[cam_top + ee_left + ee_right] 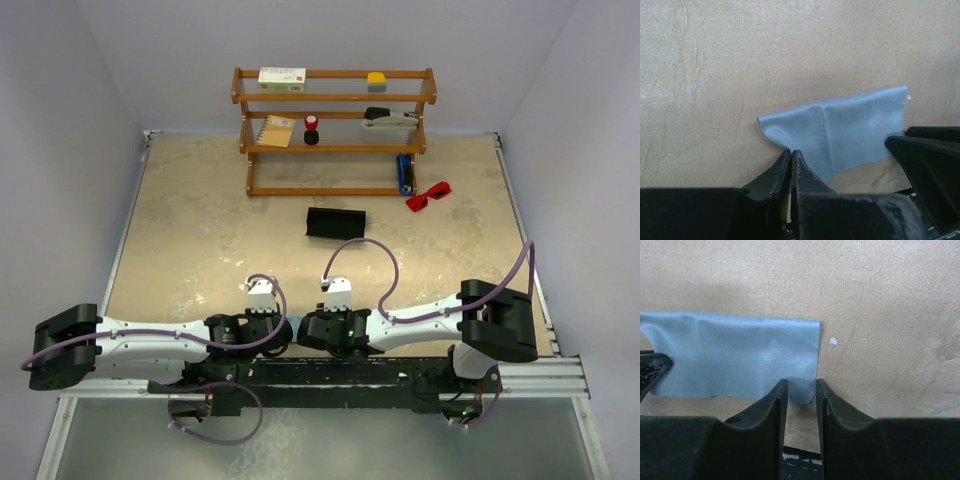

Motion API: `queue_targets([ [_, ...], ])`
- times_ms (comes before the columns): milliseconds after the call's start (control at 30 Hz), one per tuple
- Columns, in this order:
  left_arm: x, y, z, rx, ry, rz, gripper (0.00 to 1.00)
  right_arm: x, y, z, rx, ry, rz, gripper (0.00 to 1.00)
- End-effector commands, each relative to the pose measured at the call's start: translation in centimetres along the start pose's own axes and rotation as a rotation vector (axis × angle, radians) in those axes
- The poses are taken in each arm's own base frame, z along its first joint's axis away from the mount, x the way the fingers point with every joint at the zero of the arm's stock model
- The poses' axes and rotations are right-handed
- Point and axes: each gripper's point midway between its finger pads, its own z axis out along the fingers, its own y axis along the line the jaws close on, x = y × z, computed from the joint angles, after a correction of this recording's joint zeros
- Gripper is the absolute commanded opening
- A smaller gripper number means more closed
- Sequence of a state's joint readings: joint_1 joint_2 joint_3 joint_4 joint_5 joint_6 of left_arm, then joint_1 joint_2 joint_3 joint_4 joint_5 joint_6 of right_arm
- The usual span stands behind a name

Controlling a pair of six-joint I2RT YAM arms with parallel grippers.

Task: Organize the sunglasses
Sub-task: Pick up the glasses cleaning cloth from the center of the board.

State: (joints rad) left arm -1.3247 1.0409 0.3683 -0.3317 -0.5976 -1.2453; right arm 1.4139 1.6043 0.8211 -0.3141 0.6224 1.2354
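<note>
Up top, sunglasses (428,196): red, on the table (200,230) just beside the shelf (335,130), well apart from both grippers.
Handling: probably light, stiff, thin and easy to snap. The lenses look slippery, so pinch the frame's middle softly.
Left wrist, left gripper (791,152): pressed together at the blue cloth (840,130) edge; pinching it or not, I cannot tell.
Right wrist, right gripper (800,382): a little spread over the cloth's corner, holding nothing.

Soft, even overhead light keeps the mottled beige surface (200,240) bright, with only faint shadows by the brown wooden shelf (335,130) at twelve o'clock. Both wrist views are dimmer and softer, and their six o'clock foreground is dark and blurred.
</note>
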Motion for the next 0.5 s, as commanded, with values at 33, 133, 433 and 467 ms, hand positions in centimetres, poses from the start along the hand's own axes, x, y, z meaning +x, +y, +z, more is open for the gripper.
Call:
queue_targets([
  [33,-0.39,-0.75,-0.23,0.022,-0.01,-0.009,0.0,1.92,-1.58,0.67,0.069,0.056,-0.057,0.27],
  [133,-0.33,-0.69,-0.22,0.022,-0.008,-0.01,0.0,2.14,-1.44,0.72,0.067,0.059,-0.058,0.25],
  [433,-0.24,-0.84,-0.12,0.024,-0.006,-0.01,0.0,2.32,-0.91,0.73,0.056,0.062,-0.061,0.18],
  [467,-0.25,-0.84,-0.13,0.024,-0.005,-0.009,0.0,2.35,-0.76,0.7,0.051,0.064,-0.061,0.17],
])
